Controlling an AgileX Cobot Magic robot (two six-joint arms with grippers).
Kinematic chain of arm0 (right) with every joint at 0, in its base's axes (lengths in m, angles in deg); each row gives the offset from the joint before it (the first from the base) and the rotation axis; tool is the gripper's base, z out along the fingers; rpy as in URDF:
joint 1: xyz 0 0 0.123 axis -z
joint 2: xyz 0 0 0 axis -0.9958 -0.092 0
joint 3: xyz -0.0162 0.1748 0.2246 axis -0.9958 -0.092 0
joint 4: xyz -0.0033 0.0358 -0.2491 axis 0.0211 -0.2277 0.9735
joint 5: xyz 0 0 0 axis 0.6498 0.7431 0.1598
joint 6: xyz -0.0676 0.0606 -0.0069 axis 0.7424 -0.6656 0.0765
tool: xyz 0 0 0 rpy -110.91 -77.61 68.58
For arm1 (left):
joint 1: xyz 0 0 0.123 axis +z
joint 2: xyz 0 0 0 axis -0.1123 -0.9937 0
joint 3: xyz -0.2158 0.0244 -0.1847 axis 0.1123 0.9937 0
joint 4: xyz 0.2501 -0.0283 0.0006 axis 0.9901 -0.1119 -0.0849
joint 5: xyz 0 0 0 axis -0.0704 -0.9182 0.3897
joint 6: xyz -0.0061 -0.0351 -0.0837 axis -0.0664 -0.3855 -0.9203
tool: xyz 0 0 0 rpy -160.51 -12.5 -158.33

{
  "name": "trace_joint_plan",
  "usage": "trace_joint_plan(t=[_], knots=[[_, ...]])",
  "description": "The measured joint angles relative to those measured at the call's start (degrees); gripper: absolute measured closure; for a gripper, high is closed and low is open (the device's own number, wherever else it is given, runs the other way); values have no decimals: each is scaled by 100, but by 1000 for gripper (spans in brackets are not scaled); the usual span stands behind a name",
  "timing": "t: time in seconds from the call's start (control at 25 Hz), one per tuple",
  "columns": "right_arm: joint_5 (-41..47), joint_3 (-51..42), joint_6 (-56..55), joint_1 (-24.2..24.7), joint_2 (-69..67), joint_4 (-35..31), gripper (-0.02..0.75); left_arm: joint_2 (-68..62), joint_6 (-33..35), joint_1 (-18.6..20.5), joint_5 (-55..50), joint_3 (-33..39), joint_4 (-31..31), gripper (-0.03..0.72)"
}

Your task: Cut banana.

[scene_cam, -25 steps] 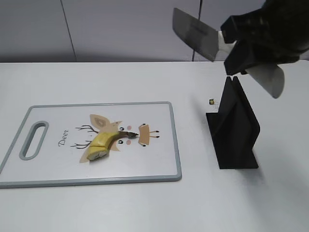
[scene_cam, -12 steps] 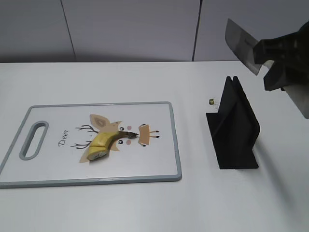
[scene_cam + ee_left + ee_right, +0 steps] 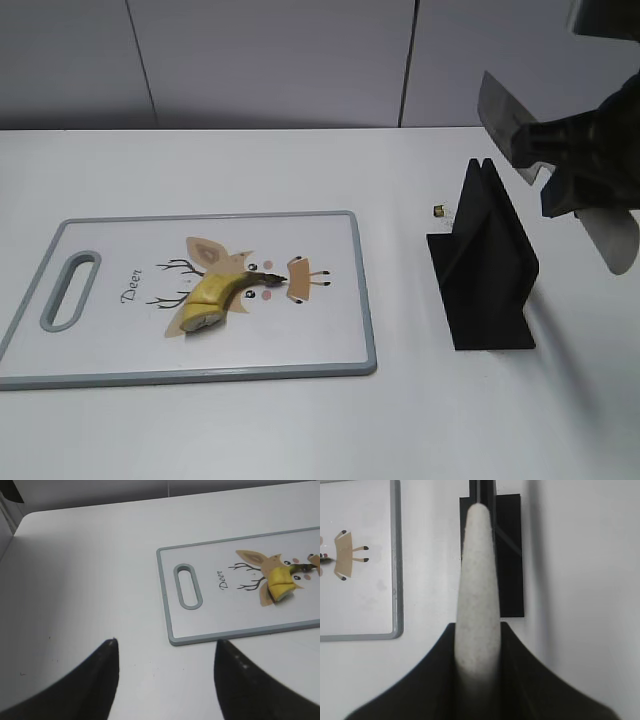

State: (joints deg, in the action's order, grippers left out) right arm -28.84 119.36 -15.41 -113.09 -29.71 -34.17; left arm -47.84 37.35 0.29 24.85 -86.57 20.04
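In the exterior view, our right gripper (image 3: 560, 180) holds the knife (image 3: 505, 125) above the black knife stand (image 3: 485, 265), well apart from the banana (image 3: 215, 295) lying on the cutting board (image 3: 340, 300); a tilted blade could miss the slot and knock the stand over. In the left wrist view, our left gripper (image 3: 165, 672) hovers over bare surface (image 3: 90, 580), fingers apart. In the right wrist view, the fingers are clamped on the pale knife handle (image 3: 478, 595), aligned over the stand.

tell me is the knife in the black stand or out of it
Out. The right gripper, jaws shut on its pale handle, holds the silver-bladed knife in the air above and right of the black slotted stand, whose slot shows empty.
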Motion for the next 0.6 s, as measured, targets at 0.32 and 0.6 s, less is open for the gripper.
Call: trace_joint_plan(t=[0.32,0.6], knots=[[-144,0,-137,0,-425,155,578,0,0,0,0,0,0,107],[-317,0,-250,0,-793,361,579,4,0,0,0,0,0,114]])
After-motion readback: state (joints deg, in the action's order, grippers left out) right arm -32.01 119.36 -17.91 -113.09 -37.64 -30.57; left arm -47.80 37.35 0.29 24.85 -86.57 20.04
